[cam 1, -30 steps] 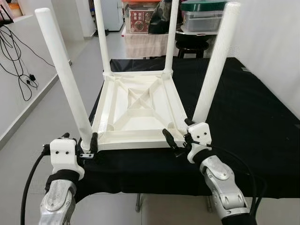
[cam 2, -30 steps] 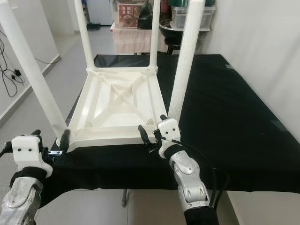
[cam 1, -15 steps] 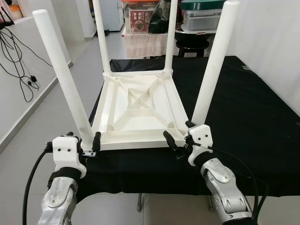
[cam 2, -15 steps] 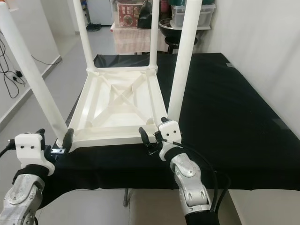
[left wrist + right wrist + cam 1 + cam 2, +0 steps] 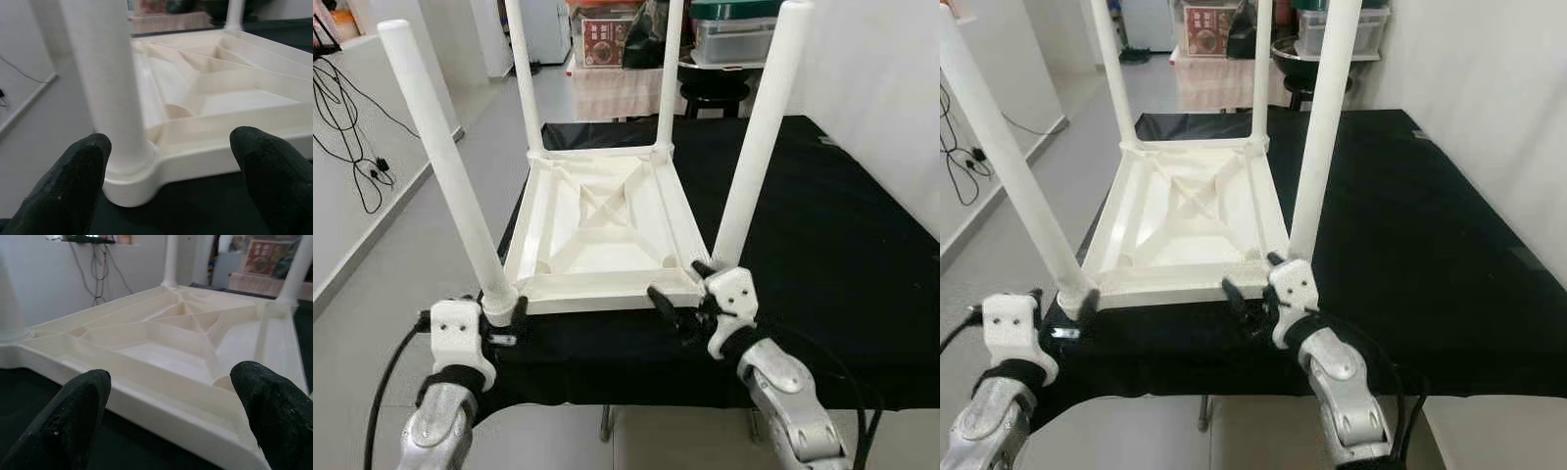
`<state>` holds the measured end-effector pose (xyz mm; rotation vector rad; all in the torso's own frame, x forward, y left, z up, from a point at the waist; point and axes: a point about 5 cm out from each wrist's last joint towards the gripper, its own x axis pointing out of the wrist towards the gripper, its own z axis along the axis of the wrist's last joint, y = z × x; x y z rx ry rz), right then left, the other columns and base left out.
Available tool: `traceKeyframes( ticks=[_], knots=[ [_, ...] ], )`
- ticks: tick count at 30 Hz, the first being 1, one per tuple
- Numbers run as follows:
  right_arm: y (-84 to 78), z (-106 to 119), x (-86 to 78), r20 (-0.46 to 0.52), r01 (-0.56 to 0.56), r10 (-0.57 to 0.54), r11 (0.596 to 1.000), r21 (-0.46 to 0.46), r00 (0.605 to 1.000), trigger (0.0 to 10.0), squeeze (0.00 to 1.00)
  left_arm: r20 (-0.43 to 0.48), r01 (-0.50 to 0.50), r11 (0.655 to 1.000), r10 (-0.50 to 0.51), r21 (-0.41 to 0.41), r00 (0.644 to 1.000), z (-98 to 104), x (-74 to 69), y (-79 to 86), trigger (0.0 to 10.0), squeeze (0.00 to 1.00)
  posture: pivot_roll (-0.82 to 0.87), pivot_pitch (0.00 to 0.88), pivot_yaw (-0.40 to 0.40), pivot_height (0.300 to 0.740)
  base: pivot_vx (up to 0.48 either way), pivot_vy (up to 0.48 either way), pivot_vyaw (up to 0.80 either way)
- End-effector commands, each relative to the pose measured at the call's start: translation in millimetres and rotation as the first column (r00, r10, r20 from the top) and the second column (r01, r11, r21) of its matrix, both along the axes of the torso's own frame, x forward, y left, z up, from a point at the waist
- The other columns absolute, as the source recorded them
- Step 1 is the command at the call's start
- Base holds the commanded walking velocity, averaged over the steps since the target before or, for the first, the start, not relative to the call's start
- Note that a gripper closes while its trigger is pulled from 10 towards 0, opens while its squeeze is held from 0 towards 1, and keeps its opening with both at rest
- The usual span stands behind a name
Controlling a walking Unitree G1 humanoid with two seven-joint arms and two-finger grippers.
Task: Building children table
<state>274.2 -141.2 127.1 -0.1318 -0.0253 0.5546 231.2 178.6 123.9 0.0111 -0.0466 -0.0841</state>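
So here's our view looking down: on our far left, cables (image 5: 347, 108) dangle down the white wall over the grey floor (image 5: 406, 235). Next to that is our left gripper (image 5: 499, 315), sitting at the near left corner of the children's table (image 5: 597, 230). The fingers are spread apart, one on each side of the base of the near left leg (image 5: 445, 166), not pinching anything. From our left wrist camera you can see the leg's round socket just ahead, between the two black fingertips (image 5: 73, 181), with a gap on the right side only.

The little white table itself lies upside down on the black cloth (image 5: 822, 225) that covers the work surface, ribbed underside facing up with an X brace in the middle. All four legs point up: the two far legs (image 5: 524, 78) stand at the back corners, and the near right leg (image 5: 759, 137) leans a bit toward the right.

Moving right, our right gripper (image 5: 677, 299) is at the table's near right corner, just in front of that leg's base. Its fingers are also released, open wide over the near edge of the frame; our right wrist camera shows the rim running between the two fingertips (image 5: 271, 411) with nothing clamped.

Behind the table, at the back, are a stool (image 5: 715, 96) and stacked storage boxes (image 5: 734, 34).
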Motion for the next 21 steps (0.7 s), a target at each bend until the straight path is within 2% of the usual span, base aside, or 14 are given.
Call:
traceKeyframes(
  ticks=[1, 3, 6, 12, 15, 19, 20, 21],
  knots=[
    [-2.6, 0.3, -7.5, -0.022, -0.065, 0.065, 0.998, -0.005, 0.998, 10.0, 0.00, -0.019, 0.094, 0.996, -0.094, 0.006, 0.995, 0.6, -4.3, -9.6, 10.0, 0.00, -0.01, 0.026, 0.027, 0.740, 0.000, 0.000, 0.00],
    [-11.3, -1.6, -16.4, -0.056, -0.125, 0.123, 0.991, -0.043, 0.991, 10.0, 0.00, -0.027, 0.145, 0.989, -0.145, 0.006, 0.989, 1.1, -7.4, -14.2, 10.0, 0.00, -0.01, 0.028, 0.026, 0.740, 0.000, 0.000, 0.00],
    [-22.2, -2.6, -23.1, -0.095, -0.180, 0.172, 0.980, -0.087, 0.981, 10.0, 0.00, -0.023, 0.138, 0.990, -0.139, -0.007, 0.990, 2.3, -7.6, -12.8, 10.0, 0.00, -0.02, 0.030, 0.030, 0.740, 0.000, 0.000, 0.00],
    [-25.0, -4.8, -24.5, -0.116, -0.214, 0.199, 0.967, -0.136, 0.973, 10.0, 0.00, -0.017, 0.144, 0.989, -0.145, -0.004, 0.989, 2.8, -7.7, -13.3, 10.0, 0.00, -0.02, 0.031, 0.030, 0.740, 0.000, 0.000, 0.00],
    [-22.3, -4.0, -24.3, -0.116, -0.242, 0.226, 0.959, -0.148, 0.967, 10.0, 0.00, -0.020, 0.163, 0.987, -0.163, 0.003, 0.986, 3.5, -9.4, -14.7, 10.0, 0.00, -0.01, 0.033, 0.030, 0.740, 0.300, 0.000, 0.00],
    [-18.6, -1.7, -26.5, -0.117, -0.284, 0.270, 0.949, -0.135, 0.956, 10.0, 0.00, -0.030, 0.192, 0.981, -0.192, 0.002, 0.981, 4.6, -12.7, -16.6, 10.0, 0.00, -0.01, 0.034, 0.030, 0.740, 0.349, 0.000, 0.80],
    [-15.1, -2.7, -29.9, -0.136, -0.317, 0.301, 0.941, -0.117, 0.944, 10.0, 0.00, -0.037, 0.236, 0.972, -0.236, -0.007, 0.971, 5.5, -16.7, -20.3, 10.0, 0.00, -0.01, 0.035, 0.029, 0.740, 0.382, 0.000, 0.00],
    [-15.1, -2.7, -29.9, -0.136, -0.317, 0.301, 0.941, -0.117, 0.944, 10.0, 0.00, -0.037, 0.236, 0.972, -0.236, -0.007, 0.971, 5.5, -16.7, -20.3, 10.0, 0.00, -0.01, 0.035, 0.029, 0.740, 0.382, 0.000, 0.00]
  ],
)
